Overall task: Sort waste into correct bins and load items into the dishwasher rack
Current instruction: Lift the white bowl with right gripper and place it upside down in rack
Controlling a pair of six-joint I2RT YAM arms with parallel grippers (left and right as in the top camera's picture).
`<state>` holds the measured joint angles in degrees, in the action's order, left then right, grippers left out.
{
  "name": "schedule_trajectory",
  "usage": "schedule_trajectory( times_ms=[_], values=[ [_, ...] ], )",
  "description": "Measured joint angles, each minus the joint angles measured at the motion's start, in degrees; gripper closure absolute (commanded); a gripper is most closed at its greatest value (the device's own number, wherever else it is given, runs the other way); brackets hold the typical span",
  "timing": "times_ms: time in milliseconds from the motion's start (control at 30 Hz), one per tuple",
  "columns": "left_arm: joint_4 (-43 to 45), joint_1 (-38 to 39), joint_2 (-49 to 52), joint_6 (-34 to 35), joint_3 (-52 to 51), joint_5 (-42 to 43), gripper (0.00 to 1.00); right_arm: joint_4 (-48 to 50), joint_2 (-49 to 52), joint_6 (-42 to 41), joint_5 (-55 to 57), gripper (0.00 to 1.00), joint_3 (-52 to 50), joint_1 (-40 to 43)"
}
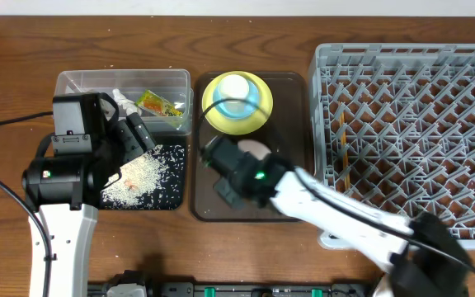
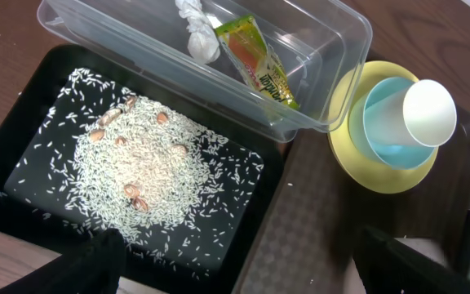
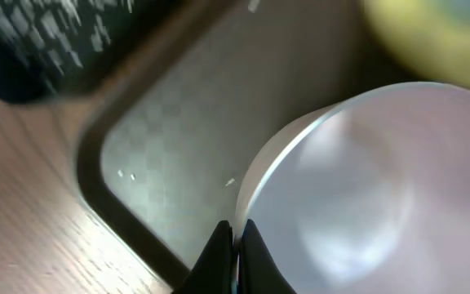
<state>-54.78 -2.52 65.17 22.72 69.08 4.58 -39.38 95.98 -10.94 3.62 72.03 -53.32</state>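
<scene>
Status, biggest first:

- dishwasher rack (image 1: 402, 132), far right: nearly bare. One thin wood-coloured thing lies along its left side, probably the chopsticks (image 1: 345, 153); too small to be sure. No dishes in it.
- brown serving tray (image 1: 291, 148), centre: still carries all the crockery but the white bowl.
- clear tub (image 1: 85, 87), far left: holds the snack wrapper (image 2: 255, 64) and the paper scrap (image 2: 196, 33), side by side.
- black tray (image 1: 176, 198), just near of the tub: rice grains (image 2: 145, 163) heaped in the middle and scattered to the edges, with a few tan bits mixed in.
- yellow plate (image 2: 357, 171), at the far end of the serving tray: light blue bowl (image 2: 382, 143) sits on it, and the white cup (image 2: 429, 113) lies tilted in the bowl.
- white bowl (image 3: 365, 196), over the serving tray near of that stack: being gripped, already lifted off the tray.

Judgement: waste sorting looks done, bar a few stray specks on the serving tray seen in the right wrist view. Rack loading has barely begun; white bowl, plate, blue bowl and cup are all left.

Arms:
- Right arm reaches in diagonally from the near right, across the rack's near-left corner, wrist low over the serving tray. Right gripper (image 3: 236, 241) has its fingers pinched together on the white bowl's rim at the bowl's left edge.
- Left arm comes up from the near left and hangs over the black tray, camera looking down at the rice and tub. Left gripper (image 2: 235, 245) has its fingers spread wide with nothing between them.
</scene>
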Motion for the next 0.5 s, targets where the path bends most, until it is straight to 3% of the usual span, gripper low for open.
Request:
schedule_trajectory(
  times_ms=[267,500],
  values=[
    [-0.1,0.0,0.0,0.0,0.0,0.0,0.09,3.9,-12.1,1.7,-7.5,0.99,0.0,16.0],
    [-0.1,0.0,0.0,0.0,0.0,0.0,0.09,11.9,-12.9,5.7,-31.9,0.99,0.0,38.7]
  ],
)
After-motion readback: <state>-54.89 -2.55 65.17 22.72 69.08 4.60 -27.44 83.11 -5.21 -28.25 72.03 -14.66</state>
